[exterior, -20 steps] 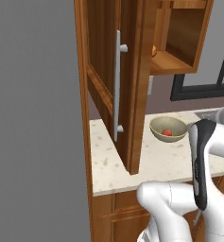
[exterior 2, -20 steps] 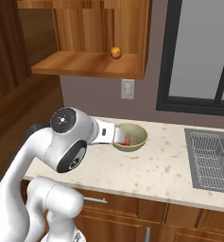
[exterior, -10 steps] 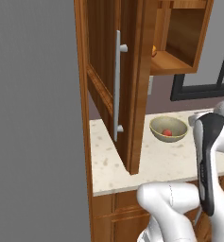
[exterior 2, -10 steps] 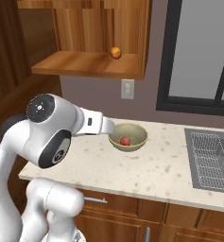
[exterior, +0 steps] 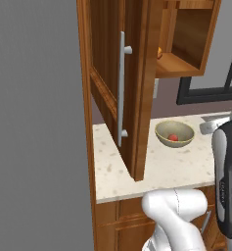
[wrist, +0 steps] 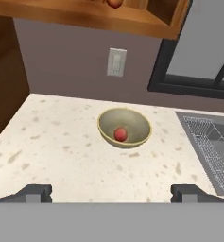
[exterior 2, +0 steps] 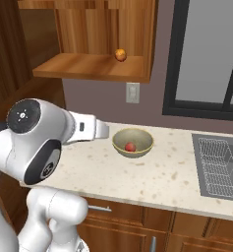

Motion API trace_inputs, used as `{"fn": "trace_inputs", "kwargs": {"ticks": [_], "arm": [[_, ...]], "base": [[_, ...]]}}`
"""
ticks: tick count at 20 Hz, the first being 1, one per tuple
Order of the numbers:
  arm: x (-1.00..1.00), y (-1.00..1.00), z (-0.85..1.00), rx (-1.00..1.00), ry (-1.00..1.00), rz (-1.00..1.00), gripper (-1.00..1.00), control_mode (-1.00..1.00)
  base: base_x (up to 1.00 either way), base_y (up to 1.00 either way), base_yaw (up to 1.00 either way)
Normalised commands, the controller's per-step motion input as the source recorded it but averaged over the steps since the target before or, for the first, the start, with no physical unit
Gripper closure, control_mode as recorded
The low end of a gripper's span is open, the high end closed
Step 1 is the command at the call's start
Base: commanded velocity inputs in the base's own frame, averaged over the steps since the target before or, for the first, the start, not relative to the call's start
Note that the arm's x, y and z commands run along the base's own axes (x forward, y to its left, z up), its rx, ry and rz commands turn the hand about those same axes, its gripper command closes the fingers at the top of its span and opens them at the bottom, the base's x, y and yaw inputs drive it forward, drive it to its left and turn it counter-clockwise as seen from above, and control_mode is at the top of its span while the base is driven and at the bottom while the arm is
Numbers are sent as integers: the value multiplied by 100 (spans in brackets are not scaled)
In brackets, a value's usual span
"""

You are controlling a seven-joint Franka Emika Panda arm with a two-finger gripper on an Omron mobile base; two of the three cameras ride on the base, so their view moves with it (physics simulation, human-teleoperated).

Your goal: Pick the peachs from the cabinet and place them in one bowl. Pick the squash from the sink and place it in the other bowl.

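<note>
Tan bowl (exterior 2: pixel 132 142) on the speckled counter (exterior 2: pixel 152 174) holds one peach (exterior 2: pixel 131 146); the arm has drawn back from it over the last second, so that drop looks finished. One more peach (exterior 2: pixel 120 54) waits on the open cabinet (exterior 2: pixel 96 66) shelf. Gripper (wrist: pixel 111 193) jaws stand wide apart, empty. One sink (exterior 2: pixel 220 165) with its wire rack lies to the right; squash not seen

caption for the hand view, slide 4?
Open fingers above speckled counter; pale tan round bowl holds one small orange-red peach.
</note>
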Motion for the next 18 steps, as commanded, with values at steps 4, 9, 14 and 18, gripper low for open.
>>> {"fn": "trace_inputs", "kwargs": {"ticks": [4, 9, 14, 18], "arm": [[-31, 48, 64, -10, 2, 2, -100, -100], [-9, 20, 71, 0, 0, 0, -100, -100], [0, 0, 49, 2, 0, -2, -100, -100], [0, 0, 59, 10, 0, 0, -100, -100]], "base": [[0, 0, 0], [0, 0, 0], [0, 0, 0], [0, 0, 0]]}}
